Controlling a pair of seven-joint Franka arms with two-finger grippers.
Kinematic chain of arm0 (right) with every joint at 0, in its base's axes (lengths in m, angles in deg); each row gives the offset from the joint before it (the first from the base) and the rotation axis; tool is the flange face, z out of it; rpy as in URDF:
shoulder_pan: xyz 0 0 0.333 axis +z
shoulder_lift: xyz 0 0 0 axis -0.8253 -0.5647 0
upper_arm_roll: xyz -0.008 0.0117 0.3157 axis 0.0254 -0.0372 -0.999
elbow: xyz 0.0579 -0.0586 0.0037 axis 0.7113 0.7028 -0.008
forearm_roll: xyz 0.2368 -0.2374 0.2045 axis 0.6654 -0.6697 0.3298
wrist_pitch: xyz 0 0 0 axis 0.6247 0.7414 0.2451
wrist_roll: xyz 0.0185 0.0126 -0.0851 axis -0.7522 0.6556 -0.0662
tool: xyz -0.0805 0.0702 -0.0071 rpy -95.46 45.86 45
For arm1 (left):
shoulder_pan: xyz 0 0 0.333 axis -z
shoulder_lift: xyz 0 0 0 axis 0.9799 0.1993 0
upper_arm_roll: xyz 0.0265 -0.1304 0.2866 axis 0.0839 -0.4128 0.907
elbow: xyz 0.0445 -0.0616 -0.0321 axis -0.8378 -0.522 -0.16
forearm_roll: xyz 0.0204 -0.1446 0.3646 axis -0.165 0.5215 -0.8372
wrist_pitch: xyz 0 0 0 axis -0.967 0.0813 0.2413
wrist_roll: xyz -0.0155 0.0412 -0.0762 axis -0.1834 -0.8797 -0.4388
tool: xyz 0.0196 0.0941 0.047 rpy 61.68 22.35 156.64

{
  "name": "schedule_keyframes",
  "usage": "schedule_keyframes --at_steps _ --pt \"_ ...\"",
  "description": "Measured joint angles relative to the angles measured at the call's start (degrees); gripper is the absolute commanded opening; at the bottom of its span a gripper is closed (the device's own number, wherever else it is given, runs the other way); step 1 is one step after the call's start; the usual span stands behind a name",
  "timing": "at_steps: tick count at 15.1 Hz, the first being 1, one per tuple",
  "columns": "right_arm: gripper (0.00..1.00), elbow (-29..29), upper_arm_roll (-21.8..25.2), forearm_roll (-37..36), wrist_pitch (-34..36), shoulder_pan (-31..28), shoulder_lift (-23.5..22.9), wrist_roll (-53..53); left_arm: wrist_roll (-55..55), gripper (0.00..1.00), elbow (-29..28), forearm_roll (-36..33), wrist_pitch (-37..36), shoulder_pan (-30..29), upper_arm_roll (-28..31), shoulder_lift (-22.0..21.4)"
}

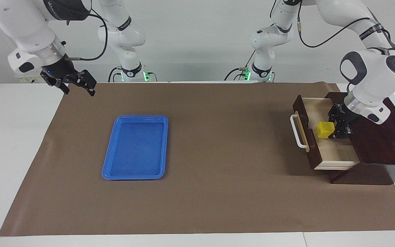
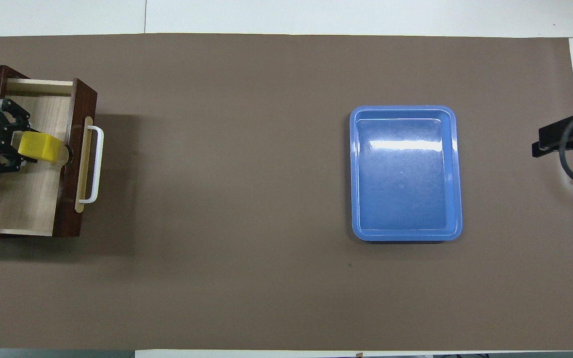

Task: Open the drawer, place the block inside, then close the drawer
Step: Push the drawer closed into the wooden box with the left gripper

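Note:
The dark brown drawer stands pulled out of its cabinet at the left arm's end of the table, white handle facing the table's middle. My left gripper reaches down into the drawer and is shut on the yellow block. I cannot tell whether the block touches the drawer floor. In the overhead view the block sits in the gripper, close to the drawer's front wall. My right gripper waits open and empty, raised over the right arm's end of the table.
A flat blue tray lies empty on the brown mat, toward the right arm's end; it also shows in the overhead view. The right gripper hangs beside the mat's edge.

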State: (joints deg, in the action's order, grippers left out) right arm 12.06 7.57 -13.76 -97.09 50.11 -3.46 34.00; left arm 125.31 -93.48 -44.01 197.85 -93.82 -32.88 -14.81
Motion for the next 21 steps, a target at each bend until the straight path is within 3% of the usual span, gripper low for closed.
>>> schedule_keyframes --at_steps 3,7,8,10,11,18,21 --pt "1.0 4.5 0.9 -1.2 1.9 1.1 4.4 -3.2 2.3 0.0 -1.8 0.2 1.1 0.0 -0.2 -0.3" --pt "1.0 11.9 1.3 -2.0 -3.7 1.4 6.7 -5.1 2.9 0.0 -4.1 0.5 2.8 0.0 -0.2 -1.2" --pt "1.0 12.8 1.4 -2.0 -4.9 1.4 6.7 -5.2 3.0 0.1 -5.1 0.5 3.7 0.0 -0.2 -1.5" --pt "1.0 13.8 1.7 -2.0 -7.1 1.3 6.5 -5.3 3.3 0.62 -6.3 0.5 4.6 0.0 -0.1 -2.2" --pt "1.0 13.8 1.9 -2.0 -7.7 1.2 6.1 -5.3 3.3 1.0 -6.5 0.5 4.8 0.0 -0.1 -2.4" --pt "1.0 9.1 1.9 -2.0 -6.2 0.9 3.4 -5.5 3.5 1.0 -5.0 0.7 5.0 0.0 -0.3 -3.4" --pt "1.0 8.9 1.9 -2.0 -5.9 0.9 3.4 -5.5 3.5 1.0 -1.7 1.7 0.6 0.3 -1.8 -6.3"
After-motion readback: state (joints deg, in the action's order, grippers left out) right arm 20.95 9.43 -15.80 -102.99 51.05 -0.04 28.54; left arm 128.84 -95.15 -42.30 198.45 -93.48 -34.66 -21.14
